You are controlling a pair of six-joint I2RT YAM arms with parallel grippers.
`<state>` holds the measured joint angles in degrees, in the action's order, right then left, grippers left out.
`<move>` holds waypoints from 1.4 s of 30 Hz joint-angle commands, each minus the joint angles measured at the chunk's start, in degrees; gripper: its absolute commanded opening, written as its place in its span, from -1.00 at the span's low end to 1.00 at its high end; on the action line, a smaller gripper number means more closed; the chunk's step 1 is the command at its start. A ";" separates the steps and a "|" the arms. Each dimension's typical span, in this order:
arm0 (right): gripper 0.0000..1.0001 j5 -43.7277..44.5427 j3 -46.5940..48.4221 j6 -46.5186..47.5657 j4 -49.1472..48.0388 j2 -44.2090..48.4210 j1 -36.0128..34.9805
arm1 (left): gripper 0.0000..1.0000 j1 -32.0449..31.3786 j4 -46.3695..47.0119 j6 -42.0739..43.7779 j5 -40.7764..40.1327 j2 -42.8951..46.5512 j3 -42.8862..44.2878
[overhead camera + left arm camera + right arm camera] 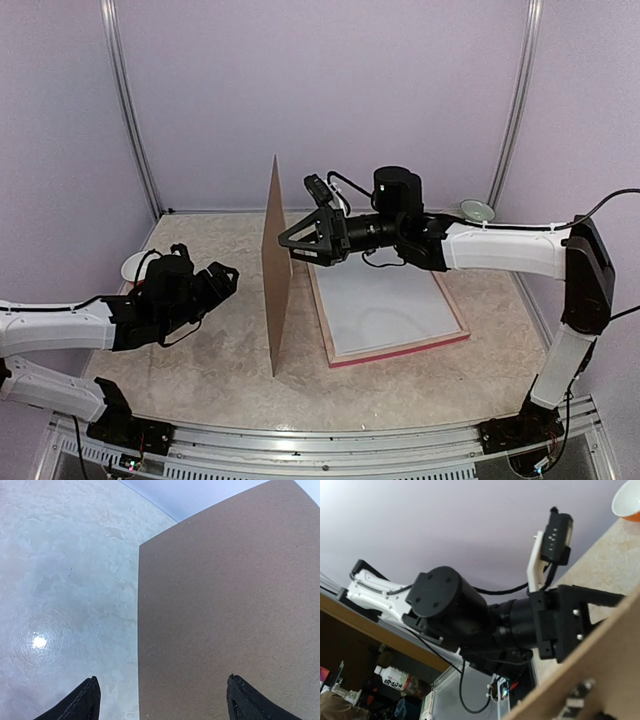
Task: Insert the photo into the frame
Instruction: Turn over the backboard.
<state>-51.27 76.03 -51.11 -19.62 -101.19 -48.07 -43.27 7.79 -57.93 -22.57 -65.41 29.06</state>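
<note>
Marbled beige table (220, 370) between lilac walls. Large rectangular frame (400, 350), pale wood back upward, bright pink edges, lies flat right of centre; a thin brown rectangular backing board (276, 280) stands on edge just left of it. Left gripper (228, 282) is spread, facing the board, apart from it; right gripper (290, 240) is spread at the board's upper part, contact unclear

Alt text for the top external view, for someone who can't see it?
A brown backing board stands on edge between two open grippers: the right gripper at its upper part, the left gripper apart, opposite. The frame lies flat to its right, pale back up.
</note>
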 commanded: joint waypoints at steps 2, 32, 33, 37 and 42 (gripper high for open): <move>0.98 -0.57 4.18 -0.23 -1.04 -1.64 -1.21 | 0.72 1.06 -2.20 3.57 0.36 3.13 2.08; 0.98 -1.81 8.43 -3.34 -5.21 -9.85 -4.89 | 0.98 3.89 -0.22 6.25 11.76 4.75 16.94; 0.98 -1.90 8.48 -3.46 -5.50 -10.04 -4.99 | 0.98 4.15 -0.34 6.13 12.61 4.54 17.61; 0.98 -2.02 8.35 -3.64 -5.78 -10.74 -5.19 | 0.98 4.59 -2.28 6.29 14.24 3.28 20.45; 0.98 -2.06 8.40 -4.14 -6.58 -11.71 -5.66 | 0.98 4.99 -5.91 6.45 15.01 1.84 23.79</move>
<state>-52.36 82.98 -54.63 -23.57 -111.35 -52.75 -38.94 5.13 -52.21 -9.58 -62.59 50.09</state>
